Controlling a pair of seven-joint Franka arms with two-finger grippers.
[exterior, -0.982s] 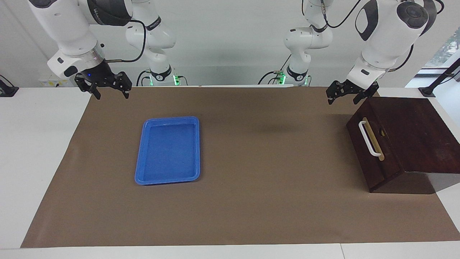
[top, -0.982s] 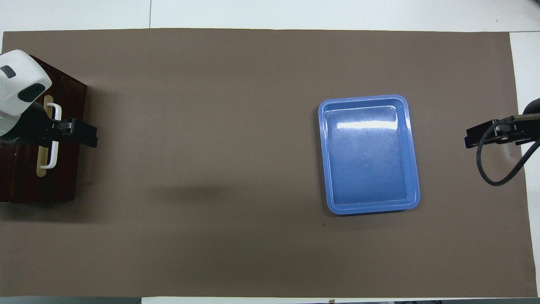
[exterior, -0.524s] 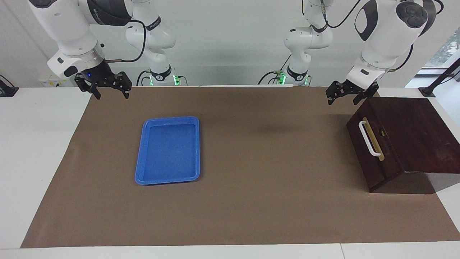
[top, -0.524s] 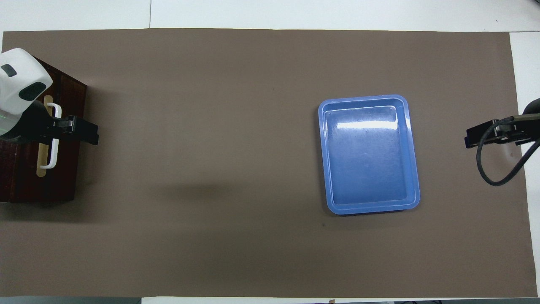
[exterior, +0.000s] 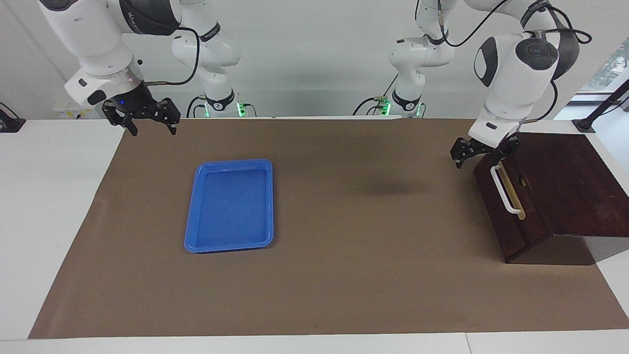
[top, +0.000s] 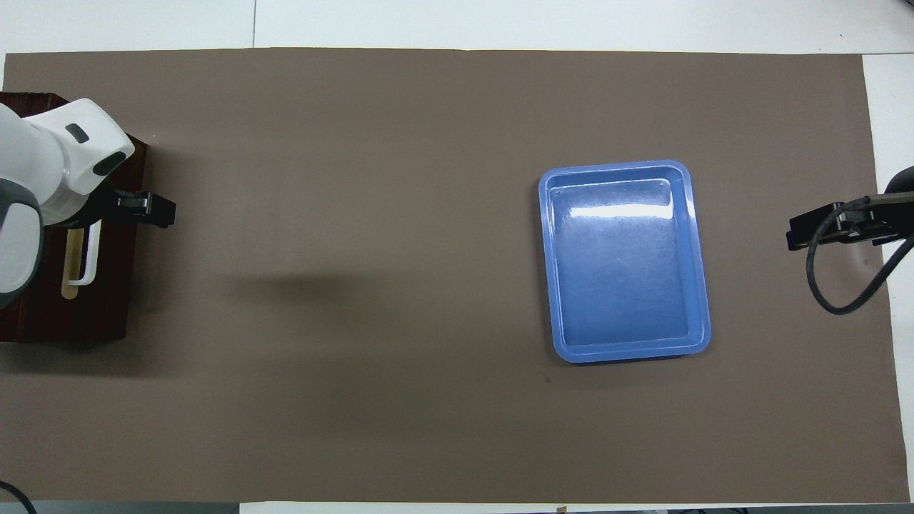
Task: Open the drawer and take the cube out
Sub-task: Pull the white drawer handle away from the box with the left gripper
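Left claw (exterior: pixel 479 156): spread wide, grasping nothing; hangs high in the air in front of the middle of the drawer front, in line with about the middle of the handle, apart from it; in the overhead view at 9 o'clock (top: pixel 146 209).
Right claw (exterior: pixel 147 121): spread wide, holding nothing; waits in the air over the edge of the mat at the right arm's end of the counter, at 10 o'clock in the facing view; in the overhead view at 3 o'clock (top: pixel 810 232).
Drawer (exterior: pixel 506 206): fully pushed in, dark brown front flush with the box; sits at the left arm's end of the counter, at 3 o'clock in the facing view; front faces the middle of the counter, toward the tray.
Handle (exterior: pixel 503 189): white bar on a tan strip across the drawer front; long axis runs from nearer the robots to farther from them, parallel to the short edge of the mat; ungripped.
Box (exterior: pixel 570 182): dark wood, top flat, holds the drawer.
Cube: out of sight, drawer shut.
Tray (exterior: pixel 230 244): blue, rectangular, well apart from the drawer, toward the right arm's end; long axis running away from the robots; at 9 o'clock of centre in the facing view.
Mat (exterior: pixel 344 275): brown, covers most of the white counter (exterior: pixel 49 206).
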